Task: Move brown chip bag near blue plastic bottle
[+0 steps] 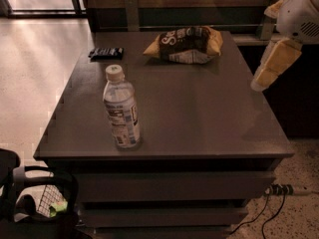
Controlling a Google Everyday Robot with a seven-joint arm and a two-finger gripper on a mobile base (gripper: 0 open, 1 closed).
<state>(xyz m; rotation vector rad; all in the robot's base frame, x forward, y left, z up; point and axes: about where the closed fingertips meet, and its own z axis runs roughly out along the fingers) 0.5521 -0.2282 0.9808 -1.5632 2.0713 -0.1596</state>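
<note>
The brown chip bag (184,45) lies on its side at the far middle of the dark table (209,118). The blue plastic bottle (121,108), clear with a white cap and a label, stands upright near the table's front left. They are well apart. My gripper (260,80) hangs at the right, above the table's right edge, to the right of the bag and a little nearer than it. It touches nothing and holds nothing.
A small flat black object (105,52) lies at the table's far left. A low wall with rails runs behind the table. A black wire-frame thing (35,203) stands on the floor at front left. A power strip and cables (281,189) lie at lower right.
</note>
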